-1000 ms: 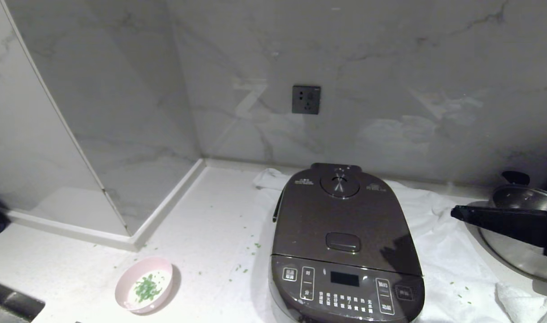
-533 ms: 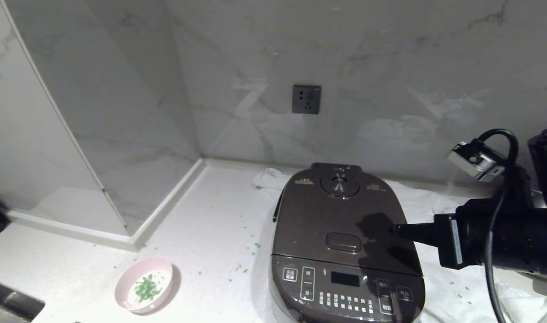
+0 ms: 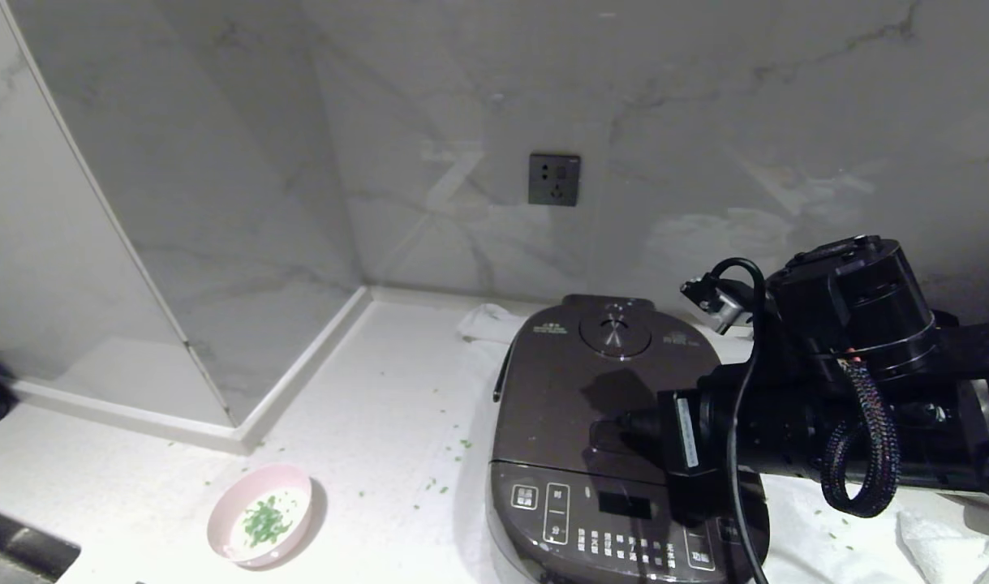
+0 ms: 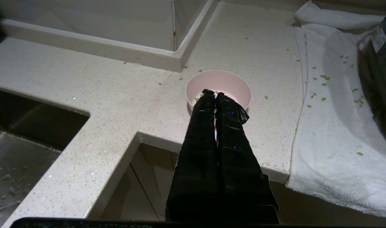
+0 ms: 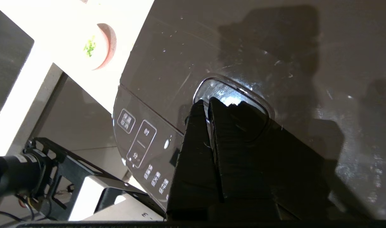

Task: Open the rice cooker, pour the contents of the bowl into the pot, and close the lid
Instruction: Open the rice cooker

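From the head view, the right gripper (image 3: 628, 423) has swung in from the right edge of the counter (image 3: 380, 422) and now sits with its closed fingertips over the oval release button on the lid (image 3: 591, 381) of the rice cooker (image 3: 616, 454); a second ago only its tip showed beside the steel pan at the far right. That reads to me as the opening step about to start: the lid is down and a press on the button seems next. The bowl (image 3: 260, 514) stays near the front left of the counter, upright, its chopped green contents (image 3: 263, 519) inside, well apart from the cooker. In the left wrist view the left gripper (image 4: 215, 95) hangs parked off the counter's front edge, fingers pressed together on nothing, tips lined up with the bowl (image 4: 218, 84); a white towel (image 4: 332, 126) lies under the cooker's side, flecked with green bits. The right wrist view shows the closed fingertips (image 5: 208, 104) at the near rim of the release button (image 5: 234, 95); whether they touch I cannot tell. Pale marble walls with a dark socket (image 3: 554, 180) back the counter
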Robot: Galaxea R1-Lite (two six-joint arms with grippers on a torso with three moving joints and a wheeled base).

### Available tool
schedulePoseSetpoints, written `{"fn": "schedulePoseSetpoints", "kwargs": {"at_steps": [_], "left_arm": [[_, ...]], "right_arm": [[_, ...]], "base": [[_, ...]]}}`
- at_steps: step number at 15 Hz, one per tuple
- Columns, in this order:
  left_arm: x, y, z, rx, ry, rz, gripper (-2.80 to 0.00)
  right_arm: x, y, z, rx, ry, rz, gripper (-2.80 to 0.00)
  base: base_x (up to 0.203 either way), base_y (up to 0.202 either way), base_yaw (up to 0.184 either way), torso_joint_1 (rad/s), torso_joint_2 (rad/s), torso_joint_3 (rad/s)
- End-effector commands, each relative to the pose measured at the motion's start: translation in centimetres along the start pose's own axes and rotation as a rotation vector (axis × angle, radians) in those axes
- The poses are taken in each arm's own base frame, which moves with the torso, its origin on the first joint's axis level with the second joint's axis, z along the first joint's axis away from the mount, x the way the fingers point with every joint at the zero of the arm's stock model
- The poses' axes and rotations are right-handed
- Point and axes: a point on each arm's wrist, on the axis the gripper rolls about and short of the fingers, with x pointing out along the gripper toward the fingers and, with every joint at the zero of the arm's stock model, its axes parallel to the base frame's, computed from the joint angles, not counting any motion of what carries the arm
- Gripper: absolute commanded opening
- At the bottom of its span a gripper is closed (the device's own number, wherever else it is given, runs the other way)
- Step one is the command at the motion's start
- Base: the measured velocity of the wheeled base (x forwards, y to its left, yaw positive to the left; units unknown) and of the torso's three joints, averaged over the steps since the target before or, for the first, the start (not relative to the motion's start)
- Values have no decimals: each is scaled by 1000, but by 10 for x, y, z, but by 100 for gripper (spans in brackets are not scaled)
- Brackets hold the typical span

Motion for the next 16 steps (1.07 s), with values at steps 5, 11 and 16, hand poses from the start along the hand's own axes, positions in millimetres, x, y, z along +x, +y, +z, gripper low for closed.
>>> {"fn": "schedulePoseSetpoints", "kwargs": {"at_steps": [5, 11, 16], "left_arm": [[0, 0, 0, -5, 0, 0, -280], [0, 0, 0, -5, 0, 0, -280], [0, 0, 0, -5, -2, 0, -280]], "right_arm": [[-7, 7, 10, -1, -34, 31, -280], [-4, 7, 10, 20, -21, 29, -280], [5, -2, -3, 53, 44, -7, -280]], "base": [[0, 0, 0, 0, 0, 0], [0, 0, 0, 0, 0, 0], [0, 0, 0, 0, 0, 0]]}}
